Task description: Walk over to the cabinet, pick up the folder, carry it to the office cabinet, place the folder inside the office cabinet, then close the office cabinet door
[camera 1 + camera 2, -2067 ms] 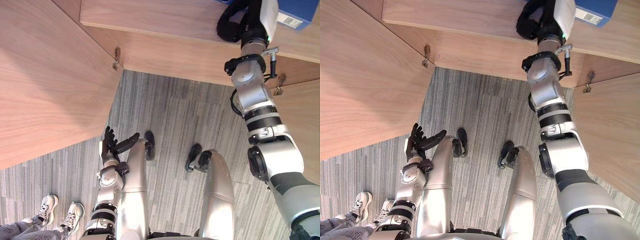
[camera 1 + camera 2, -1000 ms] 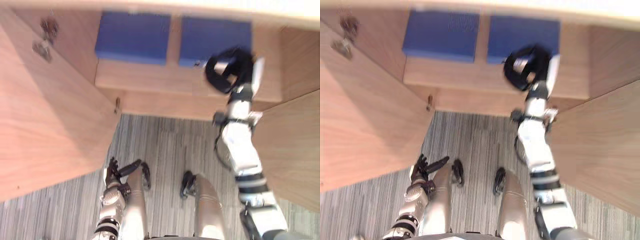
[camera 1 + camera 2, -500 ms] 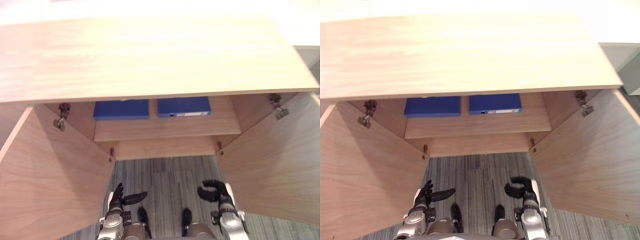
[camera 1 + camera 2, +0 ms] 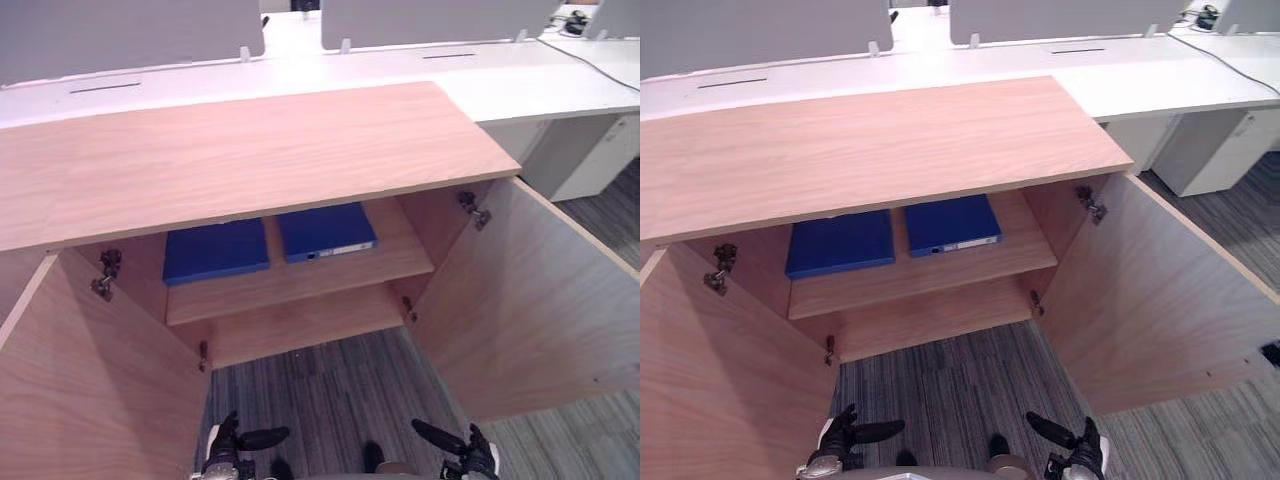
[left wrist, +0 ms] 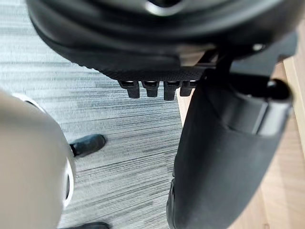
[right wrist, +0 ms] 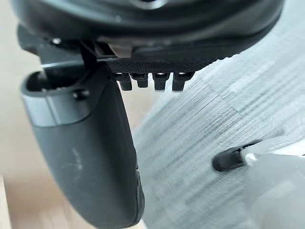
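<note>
The folder point(image 4: 325, 231), blue with a pale label on the edge facing out, lies flat on the shelf point(image 4: 310, 282) inside the office cabinet point(image 4: 240, 155), on the shelf's right half; just beside it, to its left and apart by a narrow strip of bare wood, lies a second blue folder point(image 4: 214, 250), also flat; neither robot hand touches either folder; both cabinet doors stand wide open, the left door point(image 4: 90, 390) swung out on the left and the right door point(image 4: 530, 300) on the right, with metal hinges point(image 4: 104, 272) showing at their upper inner corners; the cabinet's broad wooden top overhangs the shelf and hides the folders' far ends; under the shelf, between the doors, runs grey striped carpet floor point(image 4: 330, 385); low over that carpet, well apart from the shelf, the left robot hand point(image 4: 226, 447) hangs with fingers relaxed and thumb stretched sideways, holding nothing; the right robot hand point(image 4: 474, 456) hangs opposite it, likewise spread and empty, thumb pointing inward; behind the cabinet stands a long white table point(image 4: 520, 80) with grey screens point(image 4: 130, 30) along its back.
</note>
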